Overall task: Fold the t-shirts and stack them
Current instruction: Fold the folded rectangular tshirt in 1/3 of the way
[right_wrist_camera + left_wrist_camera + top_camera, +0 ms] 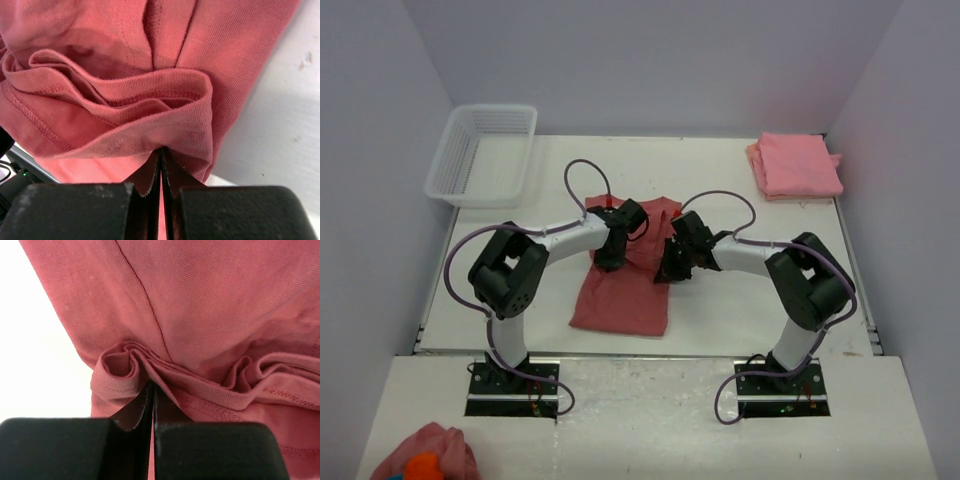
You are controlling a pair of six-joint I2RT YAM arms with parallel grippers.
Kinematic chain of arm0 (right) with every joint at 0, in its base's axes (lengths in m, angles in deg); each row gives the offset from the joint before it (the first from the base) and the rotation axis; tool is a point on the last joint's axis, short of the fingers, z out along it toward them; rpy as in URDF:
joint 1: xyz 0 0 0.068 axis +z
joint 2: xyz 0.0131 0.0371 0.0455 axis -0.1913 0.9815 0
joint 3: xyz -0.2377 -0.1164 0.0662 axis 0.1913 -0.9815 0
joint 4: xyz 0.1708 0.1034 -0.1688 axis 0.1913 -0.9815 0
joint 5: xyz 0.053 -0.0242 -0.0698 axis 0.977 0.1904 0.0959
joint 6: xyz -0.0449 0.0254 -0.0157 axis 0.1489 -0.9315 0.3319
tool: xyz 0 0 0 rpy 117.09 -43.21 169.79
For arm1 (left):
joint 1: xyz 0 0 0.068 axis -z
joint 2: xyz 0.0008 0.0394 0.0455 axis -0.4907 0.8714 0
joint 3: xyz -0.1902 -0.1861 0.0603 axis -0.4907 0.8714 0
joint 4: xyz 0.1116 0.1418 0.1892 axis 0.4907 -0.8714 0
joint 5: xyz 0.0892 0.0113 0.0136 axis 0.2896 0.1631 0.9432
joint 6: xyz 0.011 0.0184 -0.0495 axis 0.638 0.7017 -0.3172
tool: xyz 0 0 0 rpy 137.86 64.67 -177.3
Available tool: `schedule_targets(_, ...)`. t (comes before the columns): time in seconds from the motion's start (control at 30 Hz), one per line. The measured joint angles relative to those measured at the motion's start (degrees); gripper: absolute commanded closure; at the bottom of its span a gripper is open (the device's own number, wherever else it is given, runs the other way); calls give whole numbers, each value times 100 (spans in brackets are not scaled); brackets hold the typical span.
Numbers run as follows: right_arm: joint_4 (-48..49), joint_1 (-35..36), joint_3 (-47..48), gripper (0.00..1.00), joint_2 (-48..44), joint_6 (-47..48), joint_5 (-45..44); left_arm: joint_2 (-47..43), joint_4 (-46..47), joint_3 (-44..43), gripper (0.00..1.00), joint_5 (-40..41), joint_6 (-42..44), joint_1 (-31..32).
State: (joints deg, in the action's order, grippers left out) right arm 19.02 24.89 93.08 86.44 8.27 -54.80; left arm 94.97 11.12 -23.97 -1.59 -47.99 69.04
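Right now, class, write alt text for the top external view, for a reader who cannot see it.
Two robot arms pinch a red t-shirt lying on the white table, left gripper and right gripper shut on bunched fabric at its sides. A folded pink stack sits back right, a white basket back left.

A white plastic lattice basket (518,160) sits at the far left corner of the white table (720,312). A small pink cloth lump with a bright orange patch (425,458) lies on the near ledge
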Motion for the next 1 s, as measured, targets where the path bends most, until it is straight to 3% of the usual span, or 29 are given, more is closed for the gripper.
schedule_targets(0.57, -1051, -625, 258, 100, -184, 199, -452, -146, 90, 175, 100, 44, -155, -109)
schedule_targets(0.83, -1078, -629, 280, 100, -184, 546, -420, -208, 146, 186, 100, 57, -149, -140)
schedule_targets(1.0, -1137, -520, 232, 91, -319, 844, -562, -684, 201, 238, 97, 195, -125, -140)
